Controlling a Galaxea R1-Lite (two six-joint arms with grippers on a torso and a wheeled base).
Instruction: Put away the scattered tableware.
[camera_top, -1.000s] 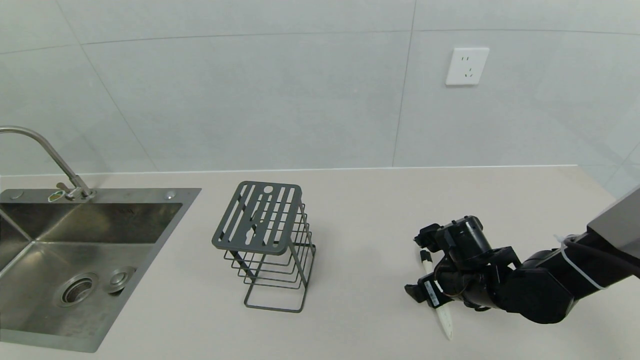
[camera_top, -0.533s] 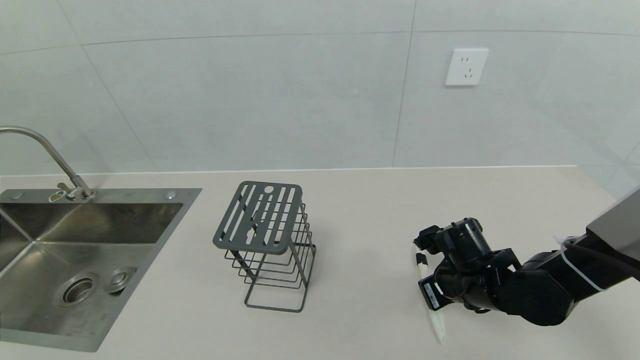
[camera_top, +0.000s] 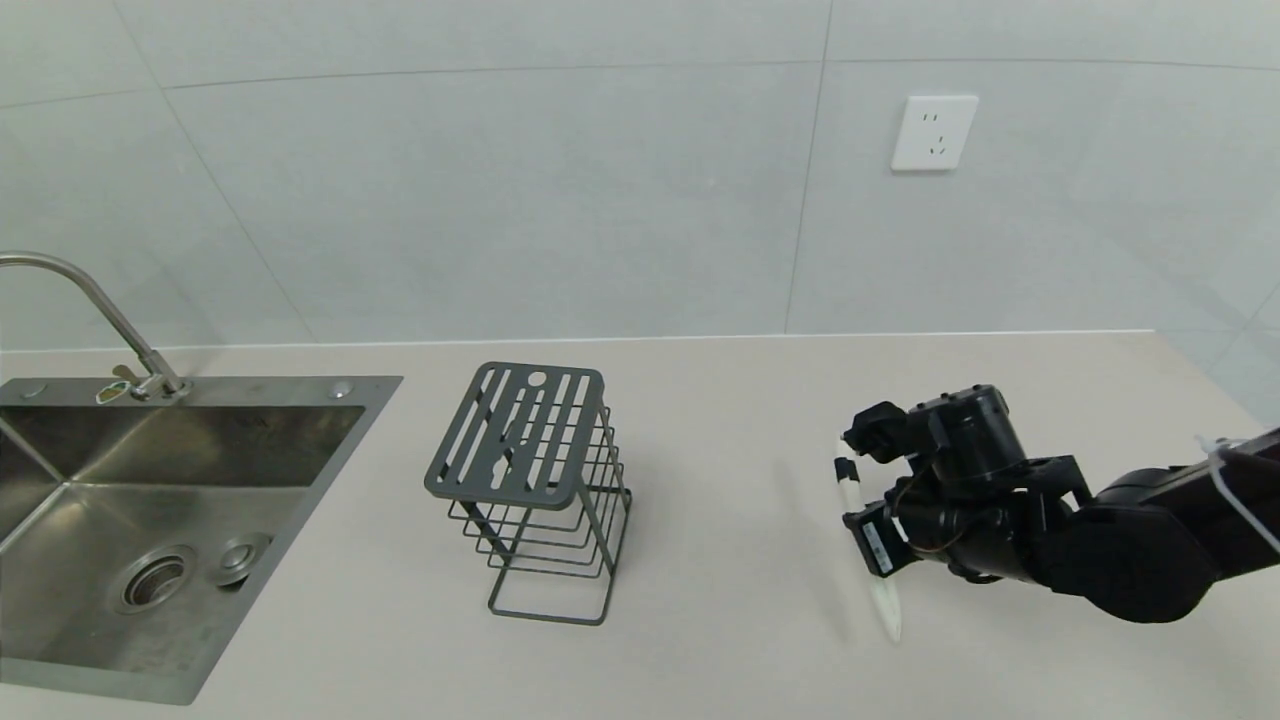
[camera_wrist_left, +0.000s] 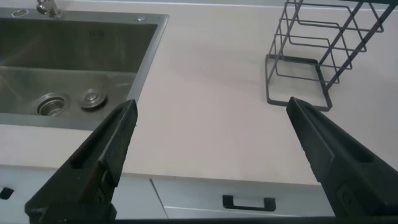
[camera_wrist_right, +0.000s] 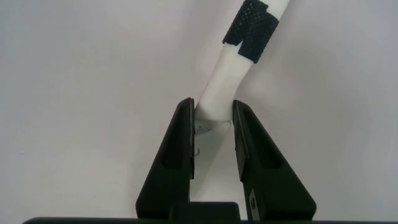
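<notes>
— Whereabouts of the slim white utensil with a black band (camera_top: 886, 605)?
— Pinched at the white handle (camera_wrist_right: 227, 68) by the right gripper (camera_top: 857, 490), between two black fingers (camera_wrist_right: 184, 140) pressed in from both sides. Held slantwise over the pale beige countertop (camera_top: 720, 420), banded end toward the wall, pointed end toward the front edge.
— Nearby?
— Well apart on the left, a dark grey wire rack with a slotted top (camera_top: 530, 480). Farther left, a stainless steel sink (camera_top: 200, 430) with a curved metal tap (camera_top: 90, 300). On the tiled wall, a white socket (camera_top: 934, 132).
— And the left gripper (camera_wrist_left: 211, 102)?
— Spread wide, gripping nothing, above the countertop near its front edge, with sink and rack base beyond.
</notes>
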